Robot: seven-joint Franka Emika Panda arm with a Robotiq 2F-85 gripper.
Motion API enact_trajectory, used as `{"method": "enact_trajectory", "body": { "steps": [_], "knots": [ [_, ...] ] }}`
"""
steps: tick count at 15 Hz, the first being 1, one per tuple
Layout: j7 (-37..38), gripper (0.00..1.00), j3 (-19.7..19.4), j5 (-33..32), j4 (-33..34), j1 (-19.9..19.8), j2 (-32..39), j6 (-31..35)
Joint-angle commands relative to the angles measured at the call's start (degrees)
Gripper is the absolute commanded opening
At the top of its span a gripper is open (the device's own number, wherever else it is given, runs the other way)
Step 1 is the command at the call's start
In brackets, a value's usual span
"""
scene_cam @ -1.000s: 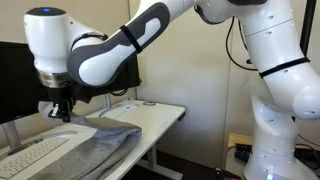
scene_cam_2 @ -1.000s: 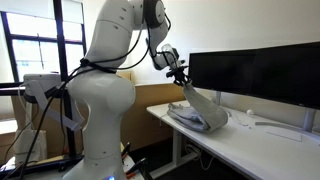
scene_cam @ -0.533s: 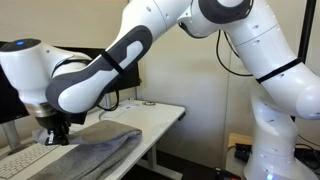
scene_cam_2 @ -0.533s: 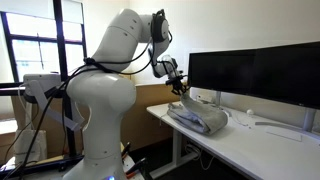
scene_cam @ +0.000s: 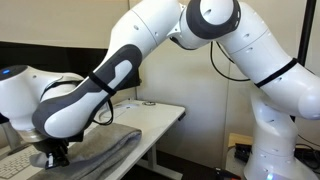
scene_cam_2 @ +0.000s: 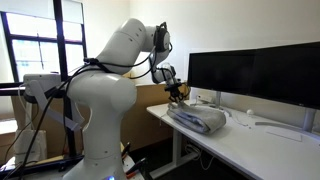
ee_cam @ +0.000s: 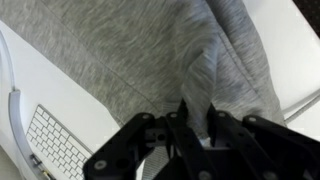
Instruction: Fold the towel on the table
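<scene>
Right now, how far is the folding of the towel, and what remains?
Done: the towel lies doubled in a thick bundle near the end of the table. In hand: the gripper is shut on a ridge of the cloth, low beside the keyboard. Left: to let go and, probably, to smooth the uneven layers.

We saw a large grey-brown fuzzy cloth towel [scene_cam: 110,146] lying on the long white flat-topped table [scene_cam: 166,113], near its rounded end. In both exterior views the towel [scene_cam_2: 200,120] sat as a rumpled, layered heap, doubled over itself with soft rounded folds, on the table [scene_cam_2: 250,148]. In the wrist view its mottled surface [ee_cam: 140,50] spread across the white top [ee_cam: 292,40], creased, with one ridge of cloth drawn up from the rest.
</scene>
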Motion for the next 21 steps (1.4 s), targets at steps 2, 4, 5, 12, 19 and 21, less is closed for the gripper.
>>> {"method": "enact_trajectory", "body": {
  "steps": [2, 4, 5, 12, 19, 21],
  "knots": [
    [-3.72, 0.06, 0.16, 2.26, 1.53, 1.03, 1.67, -1.43],
    [-4.46, 0.06, 0.16, 2.67, 1.92, 1.18, 2.18, -1.54],
    [-4.67, 0.06, 0.09, 2.84, 2.01, 1.33, 2.34, -1.58],
    [-5.69, 0.39, 0.11, 3.37, 2.53, 1.45, 2.78, -1.96],
    [-6.34, 0.76, 0.04, 3.58, 2.70, 1.59, 2.44, -2.45],
    [-6.78, 0.89, 0.32, 4.33, 2.68, 1.19, 1.97, -2.12]
  ]
}}
